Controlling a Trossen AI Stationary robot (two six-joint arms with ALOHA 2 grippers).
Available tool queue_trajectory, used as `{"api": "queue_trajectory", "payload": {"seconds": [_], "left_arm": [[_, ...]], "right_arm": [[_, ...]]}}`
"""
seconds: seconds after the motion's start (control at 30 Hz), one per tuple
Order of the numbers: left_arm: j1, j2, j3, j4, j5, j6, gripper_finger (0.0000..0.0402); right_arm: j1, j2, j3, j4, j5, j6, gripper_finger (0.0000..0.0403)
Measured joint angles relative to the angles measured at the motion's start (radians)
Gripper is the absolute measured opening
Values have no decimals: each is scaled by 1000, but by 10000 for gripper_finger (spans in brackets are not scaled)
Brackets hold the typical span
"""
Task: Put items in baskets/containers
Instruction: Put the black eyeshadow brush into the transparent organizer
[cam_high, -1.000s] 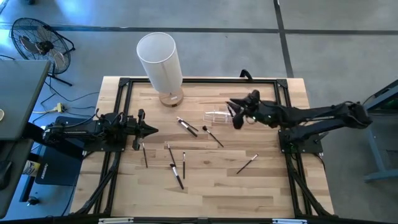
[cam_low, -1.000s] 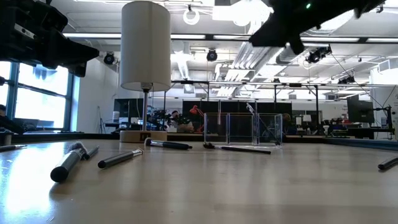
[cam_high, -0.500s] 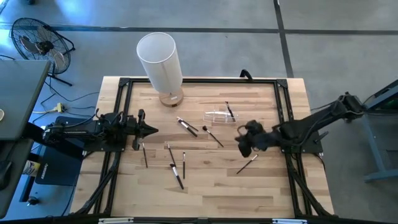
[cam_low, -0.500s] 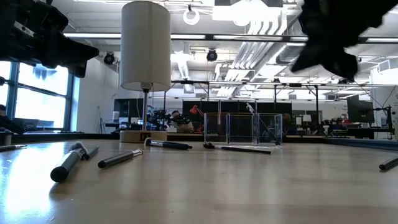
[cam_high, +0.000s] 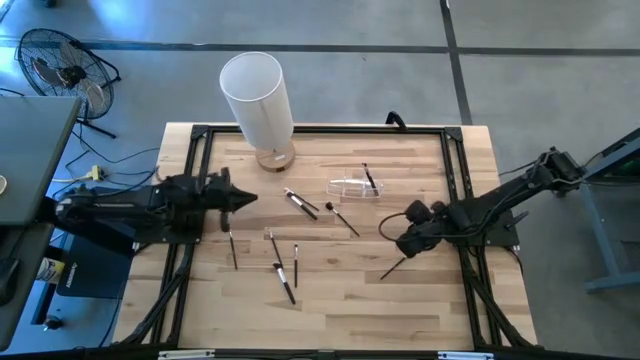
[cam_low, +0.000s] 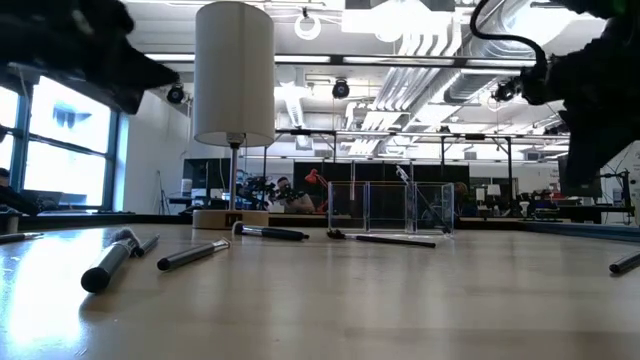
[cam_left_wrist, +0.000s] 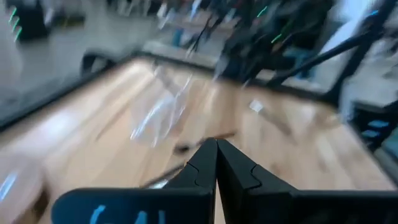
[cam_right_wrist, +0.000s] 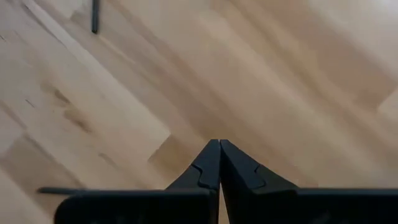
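Brushes (cam_high: 288, 280) are cluttering the surface (cam_high: 330, 310) left of the clear holder (cam_high: 354, 187); bare wood is lying open nearer than them.

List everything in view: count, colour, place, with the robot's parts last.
Brushes on table: about seven, dark, with silvery ferrules, scattered mid-table.
Brush in holder: one, dark, leaning inside.
Clear holder: one, see-through, far right of centre.
White cylinder: one, on a wooden base, far left edge of the table.
Table: one, pale wood, black-framed.
Fan: one, black, on the floor, far left.
Left gripper: one, dark, shut, over the table's left side.
Right gripper: one, dark, shut and empty, above the brush at right.
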Motion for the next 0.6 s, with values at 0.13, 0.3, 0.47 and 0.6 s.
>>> {"api": "queue_trajectory", "payload": {"seconds": [0.13, 0.3, 0.47, 0.6], "left_arm": [[0, 237, 171, -199, -83, -232, 0], [-1, 480, 401, -607, -105, -657, 0], [-34, 640, 480, -802, 48, -916, 0], [-105, 723, 455, -862, 105, -1117, 0]], "right_arm": [[0, 0, 0, 20, 66, -120, 2], [0, 0, 0, 56, 83, -251, 2], [0, 0, 0, 93, 127, -314, 1], [0, 0, 0, 142, 138, -392, 3]]}}
